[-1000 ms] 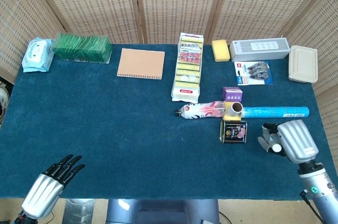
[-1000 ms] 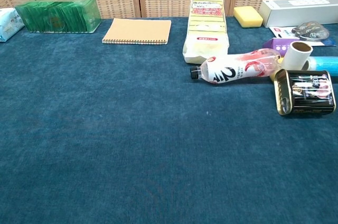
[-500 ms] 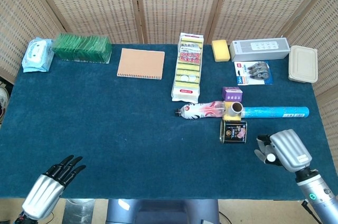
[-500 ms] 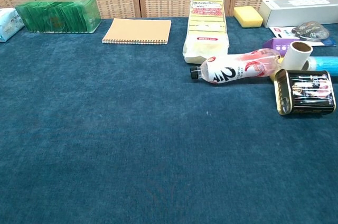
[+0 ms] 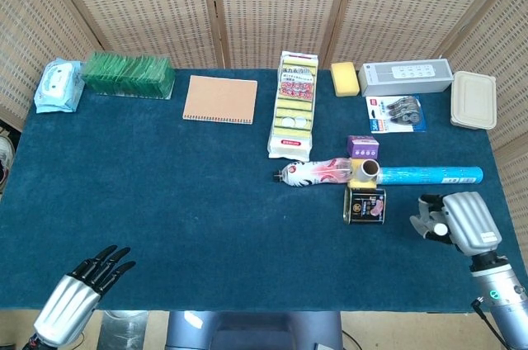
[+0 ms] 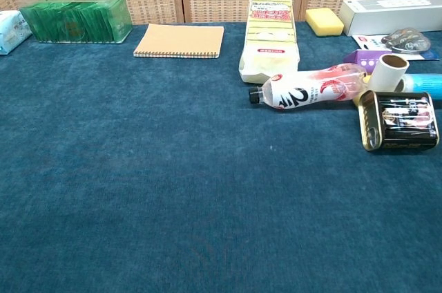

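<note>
At the near left edge of the blue bench (image 5: 165, 226), the left hand (image 5: 78, 294) lies empty, fingers straight and slightly apart. A dark tin (image 5: 365, 205) lies right of centre, just left of the nearer right hand (image 5: 454, 222), whose fingers curl on nothing.

Right hand (image 5: 452, 221) at lower right of frame, over the blue table (image 5: 165, 201), holding nothing, fingers curled toward the dark tin can (image 5: 364, 205) just to its left; small gap between them. Above the can: a roll (image 5: 366, 170) between a lying bottle (image 5: 313, 172) and a blue tube (image 5: 433, 175). Purple box (image 5: 362, 147) above the roll. Left hand (image 5: 78, 292) at lower left corner, fingers extended, holding nothing.
</note>
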Available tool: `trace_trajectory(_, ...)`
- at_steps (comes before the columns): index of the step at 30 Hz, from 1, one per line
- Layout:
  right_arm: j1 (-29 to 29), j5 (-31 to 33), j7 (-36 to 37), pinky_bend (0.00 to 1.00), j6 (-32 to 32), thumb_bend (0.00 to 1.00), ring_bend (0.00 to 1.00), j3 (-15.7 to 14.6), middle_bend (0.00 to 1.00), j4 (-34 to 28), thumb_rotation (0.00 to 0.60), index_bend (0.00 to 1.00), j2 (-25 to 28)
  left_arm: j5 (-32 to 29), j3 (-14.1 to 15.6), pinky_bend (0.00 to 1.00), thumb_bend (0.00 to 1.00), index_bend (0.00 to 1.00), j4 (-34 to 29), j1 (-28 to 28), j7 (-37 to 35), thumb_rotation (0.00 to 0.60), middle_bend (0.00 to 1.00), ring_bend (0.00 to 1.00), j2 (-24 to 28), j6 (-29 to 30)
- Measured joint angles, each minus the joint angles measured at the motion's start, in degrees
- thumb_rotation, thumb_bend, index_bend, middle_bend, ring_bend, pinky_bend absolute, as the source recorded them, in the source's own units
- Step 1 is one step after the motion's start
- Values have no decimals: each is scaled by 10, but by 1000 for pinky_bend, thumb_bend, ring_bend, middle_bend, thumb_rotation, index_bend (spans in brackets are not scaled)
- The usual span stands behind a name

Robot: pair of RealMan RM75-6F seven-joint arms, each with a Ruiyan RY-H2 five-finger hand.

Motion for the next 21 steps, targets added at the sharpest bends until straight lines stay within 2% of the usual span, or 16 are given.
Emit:
trace_trajectory(4,0,-46,-5,1000,-7,491,1000,-16,1000,6,600,918,10,-7,-6,406,281,221,0,-1,13,600,177,158,-7,-5)
trace_trajectory(7,-1,-100,-6,1000,3,484,1000,-6,1000,9,600,916,4,2,0,406,281,220,0,0,12,600,178,158,-5,-4)
trace_trajectory(9,0,-115,-7,1000,7,479,1000,0,1000,10,600,914,0,6,3,406,281,220,0,2,7,600,178,158,-2,3)
trace_trajectory(15,7,-59,-14,1000,-5,477,1000,3,1000,2,600,913,6,-5,-8,406,280,221,4,10,2,600,178,158,-2,25)
trace_trajectory(19,14,-20,-9,1000,12,477,1000,34,1000,-6,600,913,-17,6,2,406,282,221,8,9,0,600,178,158,-4,14)
trace_trajectory(21,20,-14,0,1000,8,476,1000,40,1000,-13,600,913,-20,5,2,406,281,221,9,4,-5,600,178,158,-5,6)
